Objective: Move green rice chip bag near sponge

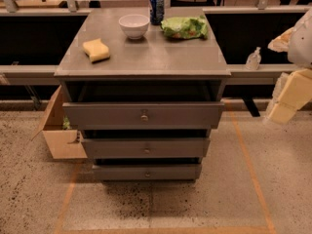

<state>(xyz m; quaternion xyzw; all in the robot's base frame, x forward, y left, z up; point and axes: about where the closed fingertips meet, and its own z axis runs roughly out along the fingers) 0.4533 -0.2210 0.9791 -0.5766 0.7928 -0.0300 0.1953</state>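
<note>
Cabinet top [156, 57], green rice chip bag [184, 27] far from sponge [96, 49] — gripper [287, 99] at right edge, state unclear

Wht bowl [134, 25] by blue can [156, 8]; cardbd box [61, 141] L.

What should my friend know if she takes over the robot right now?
Gripper: off to the right of the drawer cabinet, higher than its top, touching nothing.
Green rice chip bag: back right of the cabinet top, beside the blue can.
Sponge: left side, nearer the front; the white bowl sits between it and the bag.
Done: nothing yet, the bag is untouched.
Left: reach the bag, grasp it, carry it past the bowl, set it by the sponge.
</note>
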